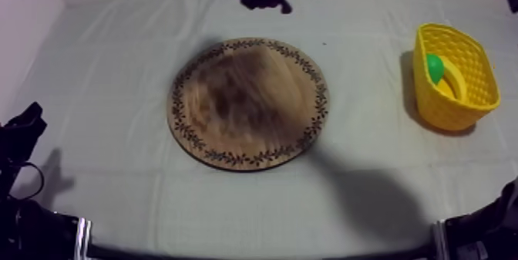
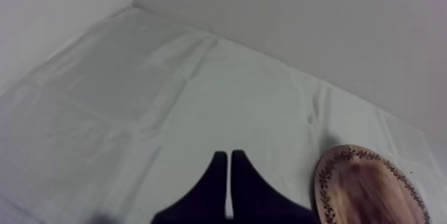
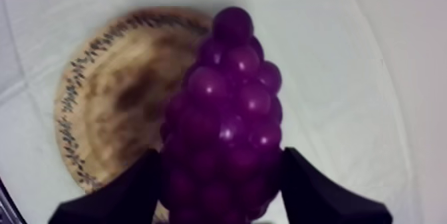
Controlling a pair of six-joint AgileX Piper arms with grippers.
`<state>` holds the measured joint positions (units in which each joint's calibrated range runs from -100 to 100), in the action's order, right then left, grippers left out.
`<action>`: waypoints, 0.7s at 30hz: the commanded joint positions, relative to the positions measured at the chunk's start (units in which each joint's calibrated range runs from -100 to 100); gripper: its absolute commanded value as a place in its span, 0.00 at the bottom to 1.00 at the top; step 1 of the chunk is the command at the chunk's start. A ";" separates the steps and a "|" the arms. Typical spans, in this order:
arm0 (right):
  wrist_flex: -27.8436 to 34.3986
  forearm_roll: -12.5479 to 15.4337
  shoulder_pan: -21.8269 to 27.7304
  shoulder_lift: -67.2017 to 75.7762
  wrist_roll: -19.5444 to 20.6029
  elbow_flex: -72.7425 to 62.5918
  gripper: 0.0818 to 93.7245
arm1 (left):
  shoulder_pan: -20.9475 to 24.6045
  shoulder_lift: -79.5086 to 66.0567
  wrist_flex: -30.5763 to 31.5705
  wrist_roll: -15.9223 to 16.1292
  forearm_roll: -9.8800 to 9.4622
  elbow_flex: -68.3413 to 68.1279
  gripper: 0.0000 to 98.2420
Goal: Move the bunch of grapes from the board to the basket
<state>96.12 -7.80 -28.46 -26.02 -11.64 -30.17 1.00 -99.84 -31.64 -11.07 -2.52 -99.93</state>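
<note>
Grapes: bunch of grapes clear of the wooden board, aloft over or just past its far edge.
Grip: right gripper clenched on the bunch's wide end, one black finger at each side.
Axis: long axis straight out from the fingers, narrow tip leading.
Way to go: yellow basket well apart, to the right and nearer; probably a carry rightward, then down.
Other arm: left gripper closed on nothing, near left.
</note>
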 commanded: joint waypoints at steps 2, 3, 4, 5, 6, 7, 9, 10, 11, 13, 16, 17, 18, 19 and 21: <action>-0.22 -0.31 2.89 3.10 0.47 5.43 0.38 | -0.02 0.02 -0.05 0.01 0.01 0.04 0.00; -0.35 -0.38 3.77 4.14 0.62 7.07 0.38 | -0.02 0.02 -0.05 0.01 0.01 0.04 0.00; -0.43 -0.39 4.67 5.23 0.72 8.71 0.39 | -0.02 0.02 -0.05 0.01 0.01 0.04 0.00; -0.52 -0.38 5.59 6.35 0.80 10.40 0.39 | -0.02 0.02 -0.05 0.01 0.01 0.04 0.00; -0.58 -0.33 6.52 7.43 0.86 12.08 0.39 | -0.02 0.02 -0.05 0.01 0.01 0.04 0.00; -0.65 -0.31 7.48 8.53 0.95 13.72 0.39 | -0.02 0.02 -0.05 0.01 0.01 0.04 0.00; -0.88 -0.29 9.42 10.75 1.25 17.08 0.39 | -0.02 0.02 -0.05 0.01 0.01 0.04 0.00; -1.05 -0.30 10.40 11.89 1.44 18.76 0.39 | -0.02 0.02 -0.05 0.01 0.01 0.04 0.00; -1.22 -0.30 11.41 13.00 1.62 20.37 0.39 | -0.02 0.02 -0.05 0.01 0.01 0.04 0.00; -1.50 -0.23 13.41 15.15 1.84 23.36 0.40 | -0.02 0.02 -0.05 0.01 0.01 0.04 0.00; -1.73 -0.12 16.47 18.11 1.81 27.62 0.40 | -0.02 0.02 -0.05 0.01 0.01 0.04 0.00; -1.76 -0.08 17.57 19.01 1.75 29.04 0.40 | -0.02 0.02 -0.05 0.01 0.01 0.04 0.00; -1.79 -0.04 18.67 19.86 1.65 30.50 0.40 | -0.02 0.02 -0.05 0.01 0.01 0.04 0.00; -1.81 -0.01 19.82 20.69 1.50 31.98 0.40 | -0.02 0.02 -0.05 0.01 0.01 0.04 0.00; -1.89 -0.03 22.13 22.20 1.20 34.80 0.40 | -0.02 0.02 -0.05 0.01 0.01 0.04 0.00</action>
<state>94.21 -7.84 -9.33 -4.72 -10.15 1.56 1.00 -99.84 -31.73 -11.07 -2.52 -99.93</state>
